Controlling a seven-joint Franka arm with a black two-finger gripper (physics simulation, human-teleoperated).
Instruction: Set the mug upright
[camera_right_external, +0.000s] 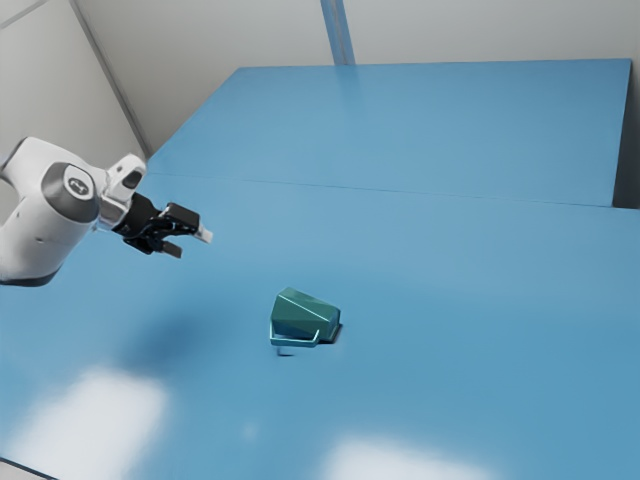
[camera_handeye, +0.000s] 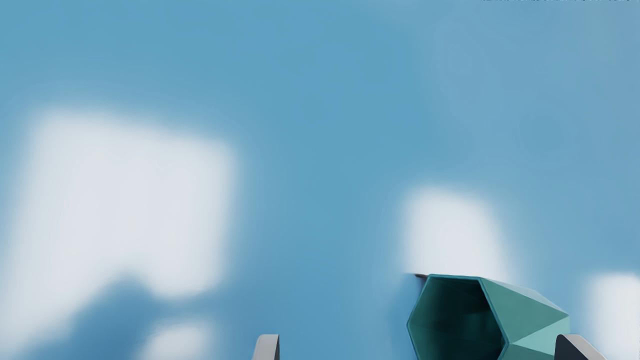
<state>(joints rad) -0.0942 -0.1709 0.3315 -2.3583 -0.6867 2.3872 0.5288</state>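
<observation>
On the blue table, green mug on its side, claw well apart, wide open, empty.

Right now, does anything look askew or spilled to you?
Yes, the mug is askew: it lies on its side on the table, its mouth facing sideways instead of up. I see no spill.

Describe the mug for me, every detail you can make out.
The mug is teal-green, with flat facets, a six-sided mouth, a dark interior and a thin, angular handle. It looks hard and smooth; whether ceramic or plastic, I can't tell. It lies on its side on the blue table, wide mouth toward the exterior view's left, touching the table. My open hand is clear of it.
</observation>
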